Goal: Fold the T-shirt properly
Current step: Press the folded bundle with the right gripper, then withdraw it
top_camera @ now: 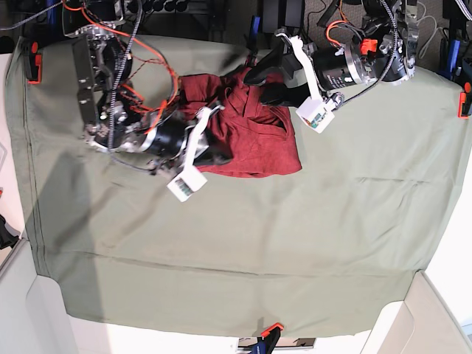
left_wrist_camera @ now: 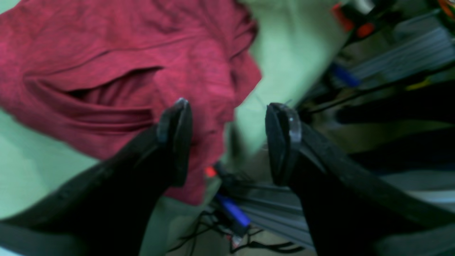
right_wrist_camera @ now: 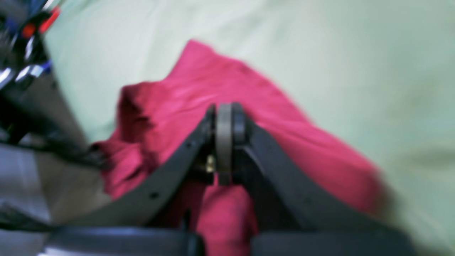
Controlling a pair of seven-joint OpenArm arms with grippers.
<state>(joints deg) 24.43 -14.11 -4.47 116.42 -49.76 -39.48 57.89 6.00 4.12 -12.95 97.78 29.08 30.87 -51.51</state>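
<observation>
The green cloth (top_camera: 310, 243) covers the table, and the T-shirt (top_camera: 254, 136) lies bunched near its far edge between both arms. The right gripper (right_wrist_camera: 224, 117) is pinched closed, apparently on nothing though the view is blurred. The left gripper (left_wrist_camera: 227, 117) hovers wide over the opposite edge.

A robotics lab or test bench is shown. A table is covered by a sage-green cloth (top_camera: 243, 243), held at its edges by orange clamps (top_camera: 270, 330). Two robot arms (top_camera: 110, 81) with exposed red and black wiring (top_camera: 144, 92) are mounted along the upper edge of the base view. Cables and metal framing are seen beyond the cloth.
</observation>
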